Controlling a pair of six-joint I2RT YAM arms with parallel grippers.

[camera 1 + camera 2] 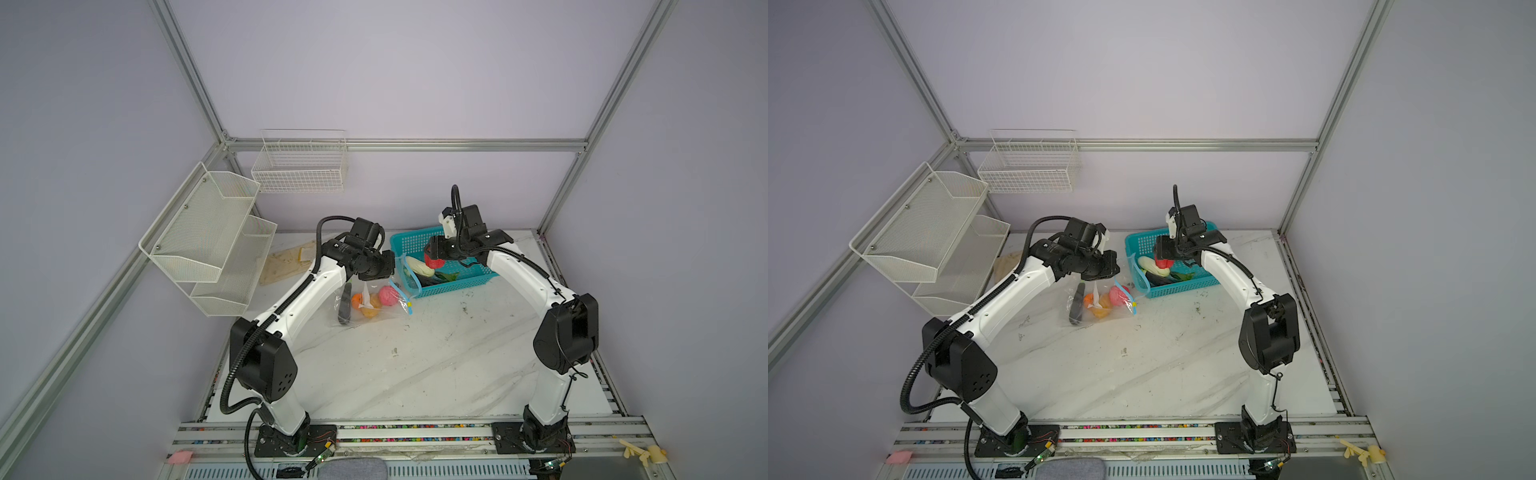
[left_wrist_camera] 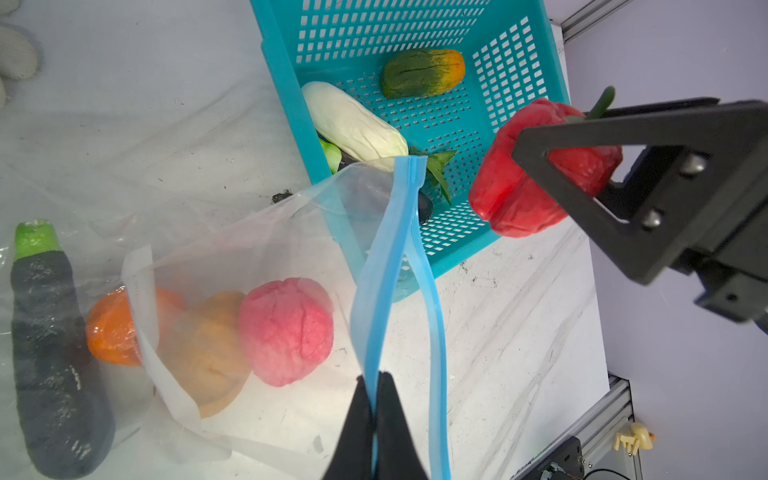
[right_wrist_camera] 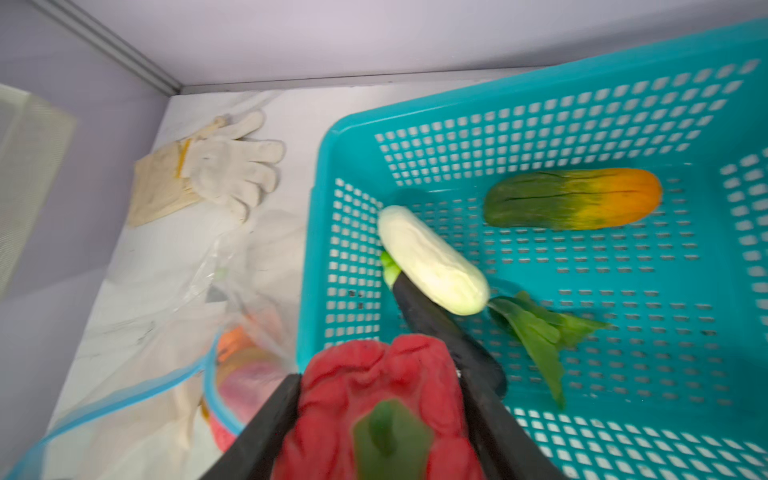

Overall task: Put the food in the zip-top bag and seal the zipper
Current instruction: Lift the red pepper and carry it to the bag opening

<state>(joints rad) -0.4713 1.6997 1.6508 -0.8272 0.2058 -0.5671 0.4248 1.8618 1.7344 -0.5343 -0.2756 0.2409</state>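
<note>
The left jaws are clenched on one lip of the zipper [image 2: 380, 266], pinching the light blue strip and holding it up off the desk [image 1: 415, 365]. The free lip hangs just beside the held one, so the mouth of the zip-top bag [image 2: 257, 232] gapes only narrowly. Beyond the left jaws, under the clear plastic, lie a pink fruit [image 2: 286, 330], a tan piece [image 2: 208, 353], an orange piece [image 2: 110, 328] and, farthest off, what appears to be a dark eggplant [image 2: 54, 353].

The right jaws are grasping a red pepper [image 3: 374, 374], one finger on each side and the green stem pointing back toward the wrist. They hang over the near rim of the teal basket [image 2: 291, 104], with the bag's mouth just beside and below them, toward the left jaws. In the basket beyond the right jaws lie a second eggplant [image 3: 436, 328], a white vegetable [image 3: 432, 262], a leafy green [image 3: 536, 328] and a green-and-orange fruit [image 3: 573, 199].

The step in hand looks like filling: the pepper is lifted but not yet bagged. The next move probably calls for carrying it between the two blue lips, which may need a wider mouth, and releasing it only once it is inside. Sealing with the yellow slider tab [image 1: 410, 305] must wait until the basket is emptied.
</note>
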